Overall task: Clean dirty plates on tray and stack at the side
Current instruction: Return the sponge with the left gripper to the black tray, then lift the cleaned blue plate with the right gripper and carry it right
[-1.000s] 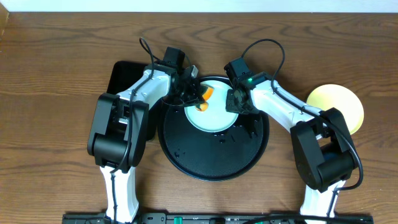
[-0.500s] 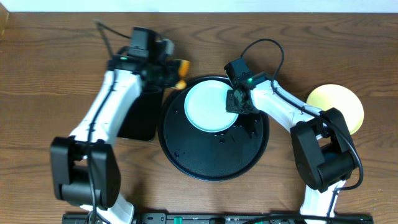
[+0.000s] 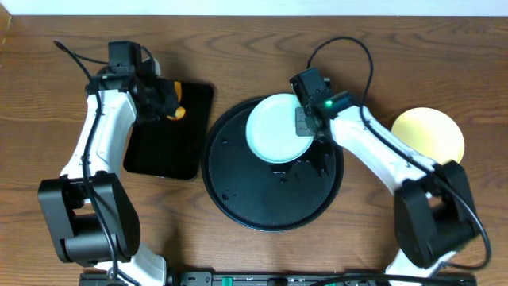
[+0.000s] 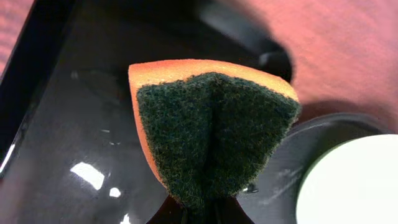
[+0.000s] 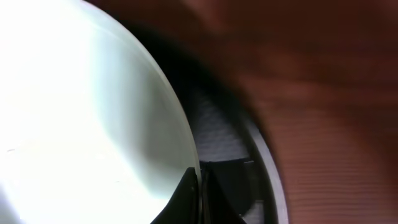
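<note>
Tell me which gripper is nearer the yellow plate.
Right. The right gripper pinches the mint plate over the round tray, left of the yellow plate; the left gripper holds a sponge over the rectangular tray, farther left.

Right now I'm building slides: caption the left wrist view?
Left gripper pinches folded orange-green scrub sponge above rectangular black tray; pale plate lower right.

— Room over the round tray [image 3: 254, 195]?
— Open across the near half; blocked at the far half by the mint plate [image 3: 274, 135] and the right gripper [image 3: 305, 123] clamped on its rim.
— To the sides?
— Barred on the right by the right arm [image 3: 373, 151] and the yellow plate [image 3: 432, 135]; crowded on the left by the rectangular tray [image 3: 159, 151], left gripper [image 3: 167, 104] and sponge [image 4: 211, 143]. Open along the far tabletop [image 3: 238, 44].
</note>
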Tool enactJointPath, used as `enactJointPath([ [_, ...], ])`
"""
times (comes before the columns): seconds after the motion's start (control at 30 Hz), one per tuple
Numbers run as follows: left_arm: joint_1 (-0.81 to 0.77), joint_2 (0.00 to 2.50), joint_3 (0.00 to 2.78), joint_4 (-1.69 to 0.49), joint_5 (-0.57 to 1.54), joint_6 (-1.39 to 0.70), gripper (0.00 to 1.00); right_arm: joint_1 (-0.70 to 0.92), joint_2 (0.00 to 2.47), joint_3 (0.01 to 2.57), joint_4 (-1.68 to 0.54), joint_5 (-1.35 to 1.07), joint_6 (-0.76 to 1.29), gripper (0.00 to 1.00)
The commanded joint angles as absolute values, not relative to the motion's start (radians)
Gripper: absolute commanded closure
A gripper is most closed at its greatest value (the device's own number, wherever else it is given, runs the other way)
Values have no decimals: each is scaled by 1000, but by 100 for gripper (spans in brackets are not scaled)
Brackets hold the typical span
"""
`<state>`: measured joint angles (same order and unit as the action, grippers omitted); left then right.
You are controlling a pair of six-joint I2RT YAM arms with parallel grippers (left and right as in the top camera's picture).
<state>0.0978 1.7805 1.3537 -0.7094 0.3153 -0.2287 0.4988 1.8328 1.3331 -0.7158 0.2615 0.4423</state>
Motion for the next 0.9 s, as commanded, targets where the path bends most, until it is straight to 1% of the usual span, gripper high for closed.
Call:
enactJointPath([
  [0.0, 107, 1794, 1315, -701, 269, -193, 92, 547, 1786, 1326, -719, 433, 361, 99],
  [0.3, 107, 1794, 1223, -628, 233, -124, 92, 670, 1758, 1326, -717, 879, 221, 99],
  [0.43, 107, 1794, 1175, -577, 226, -124, 92, 724, 1758, 1326, -711, 1027, 219, 99],
  [0.63, 107, 1794, 1120, -522, 224, -124, 92, 777, 1758, 1326, -683, 1136, 219, 99],
  [0.87, 107, 1794, 1088, -497, 219, -124, 92, 792, 1758, 1326, -669, 1152, 219, 99],
])
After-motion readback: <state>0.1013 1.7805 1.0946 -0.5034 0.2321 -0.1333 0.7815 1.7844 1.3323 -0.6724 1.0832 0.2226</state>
